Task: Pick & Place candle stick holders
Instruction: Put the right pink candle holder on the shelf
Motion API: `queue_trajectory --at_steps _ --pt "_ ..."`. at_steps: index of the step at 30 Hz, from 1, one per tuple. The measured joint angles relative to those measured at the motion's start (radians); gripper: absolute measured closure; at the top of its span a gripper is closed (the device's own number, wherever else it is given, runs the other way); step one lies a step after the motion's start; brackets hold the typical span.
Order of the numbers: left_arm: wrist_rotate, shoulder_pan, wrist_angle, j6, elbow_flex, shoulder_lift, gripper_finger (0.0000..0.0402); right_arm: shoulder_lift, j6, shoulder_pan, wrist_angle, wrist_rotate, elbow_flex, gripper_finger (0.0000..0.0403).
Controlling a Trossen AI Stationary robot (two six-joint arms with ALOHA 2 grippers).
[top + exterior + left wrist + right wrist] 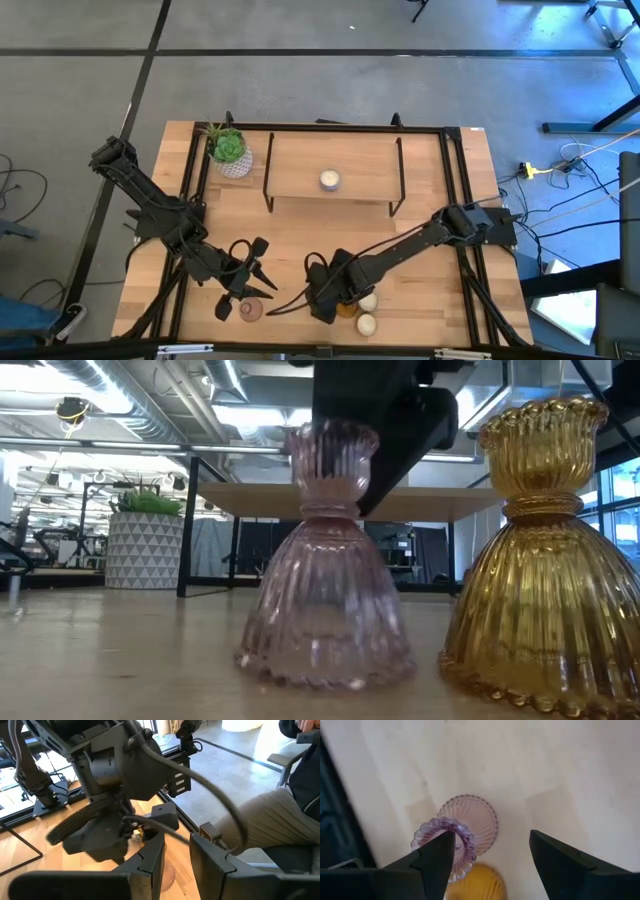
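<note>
Two fingers of the right gripper [490, 865] stand apart, pointing down over a pink holder [457, 832] near the surface's [300, 240] front edge, touching nothing. One finger sits right over its beaded cup rim, so I'd judge the gripper should shift until the neck is between both fingers before descending. The left gripper [252, 270] waits nearby, fingers narrowly apart and empty, beside another pink holder [250, 310]. The low view shows the amber holder [545, 550] standing just beside the pink one, both upright; only the high view shows a small white candle on the rack [334, 190]
</note>
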Motion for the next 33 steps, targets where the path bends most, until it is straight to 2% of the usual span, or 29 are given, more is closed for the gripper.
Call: queue_trajectory --at_steps 10,14,27,33 --pt "0.0 0.0 0.0 0.0 0.0 0.0 0.0316 -0.001 0.076 -0.015 -0.041 0.0 0.001 0.0148" --pt "0.0 0.0 0.0 0.0 0.0 0.0 0.0316 -0.002 0.114 -0.017 -0.085 -0.007 0.002 0.0164" --pt "0.0 0.001 0.0 0.007 0.0 0.0 0.0316 -0.003 0.149 -0.026 -0.14 -0.052 0.014 0.0297" --pt "0.0 0.001 0.0 0.008 0.0 0.0 0.0316 0.003 0.146 -0.027 -0.243 0.011 0.091 0.0353"
